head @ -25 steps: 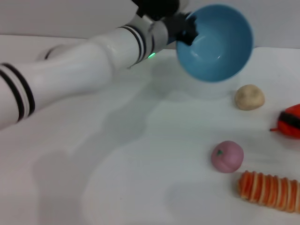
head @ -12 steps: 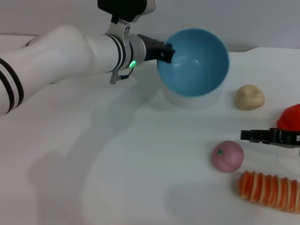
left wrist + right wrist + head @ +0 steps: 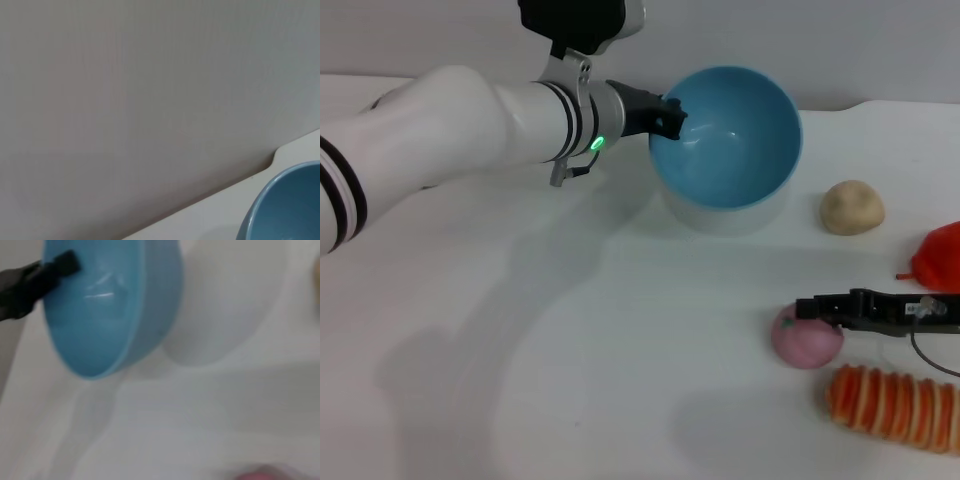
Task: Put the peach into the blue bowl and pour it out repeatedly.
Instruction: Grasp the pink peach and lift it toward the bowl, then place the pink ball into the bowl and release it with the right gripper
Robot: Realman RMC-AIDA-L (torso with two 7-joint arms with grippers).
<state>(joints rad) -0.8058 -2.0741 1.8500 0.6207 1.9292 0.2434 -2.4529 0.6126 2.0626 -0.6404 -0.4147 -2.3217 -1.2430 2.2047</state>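
My left gripper (image 3: 665,115) jaws clamp the blue bowl (image 3: 725,137) rim, tilted; my right gripper (image 3: 810,306) reaches over the peach (image 3: 803,340), jaw gap unclear, so an off-centre close could roll it across the tabletop (image 3: 620,330).

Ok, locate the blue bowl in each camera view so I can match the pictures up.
Head view: blue bowl upper centre, tilted, its opening facing the camera, rim gripped by the left gripper.
Left wrist view: only a slice of its rim in the lower right corner.
Right wrist view: fills the upper left, seen side-on.
Shared landmark: the white table appears in all three views.
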